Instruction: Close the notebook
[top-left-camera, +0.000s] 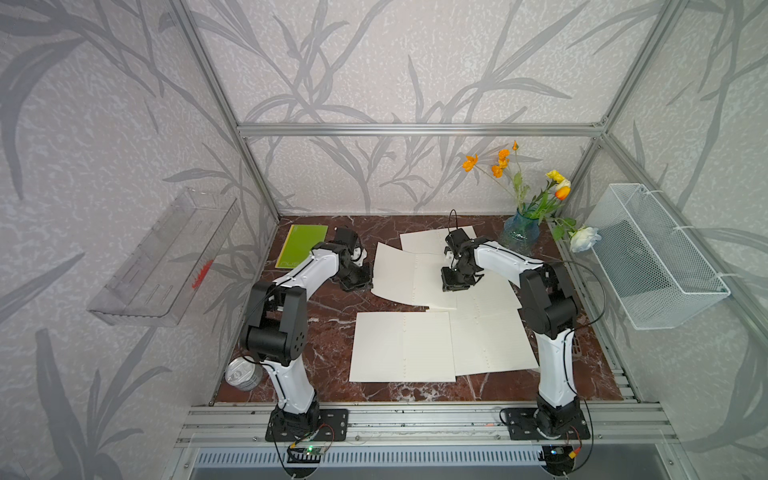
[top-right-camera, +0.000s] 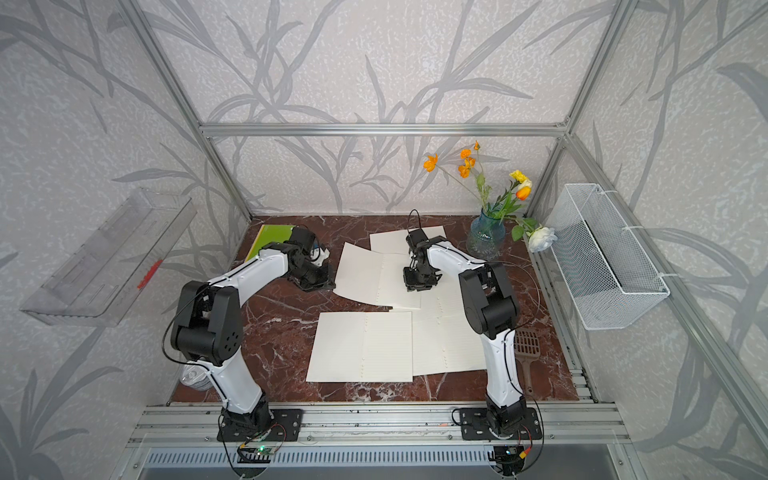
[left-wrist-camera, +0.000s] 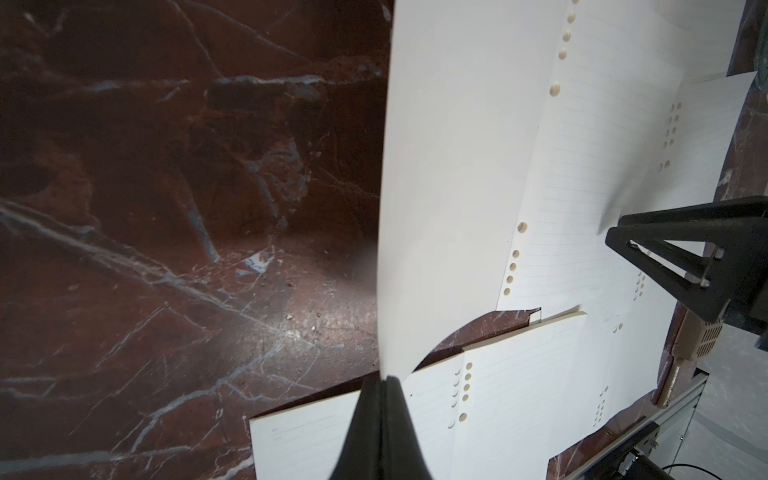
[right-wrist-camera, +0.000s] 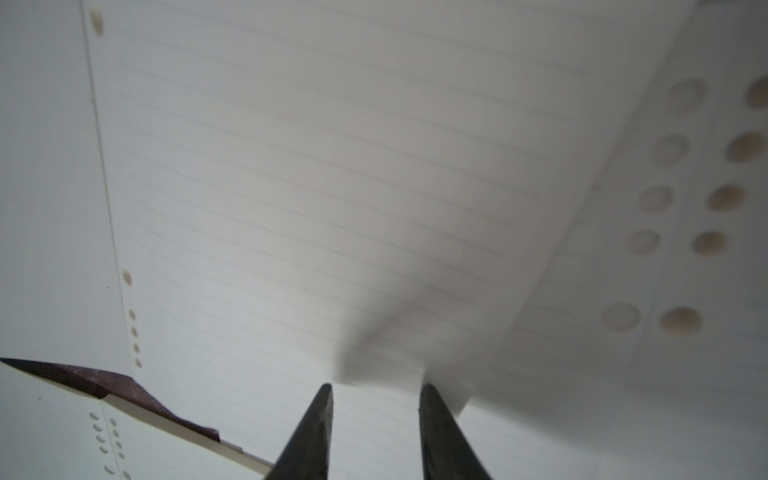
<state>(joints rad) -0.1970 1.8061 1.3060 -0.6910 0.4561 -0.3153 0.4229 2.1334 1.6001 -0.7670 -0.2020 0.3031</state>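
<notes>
Several notebooks lie open on the marble table. The one at the back centre, the notebook (top-left-camera: 407, 278) (top-right-camera: 374, 278), has cream lined pages with punched holes. Its left page (left-wrist-camera: 449, 166) curves up off the table, and my left gripper (top-left-camera: 371, 286) (top-right-camera: 332, 286) (left-wrist-camera: 386, 380) is shut on that page's outer edge. My right gripper (top-left-camera: 455, 286) (top-right-camera: 417, 286) (right-wrist-camera: 376, 388) stands open just above the same notebook's right page (right-wrist-camera: 291, 187). A lifted, blurred page corner (right-wrist-camera: 415, 332) rests against the tip of one of its fingers, with nothing between the two fingers.
Other open notebooks lie at the front (top-left-camera: 403, 347), front right (top-left-camera: 490, 336) and back (top-left-camera: 428, 239). A closed green notebook (top-left-camera: 301, 247) sits back left. A blue vase of flowers (top-left-camera: 519, 232) stands back right, a tin can (top-left-camera: 243, 374) front left, a brown scoop (top-right-camera: 525, 345) right.
</notes>
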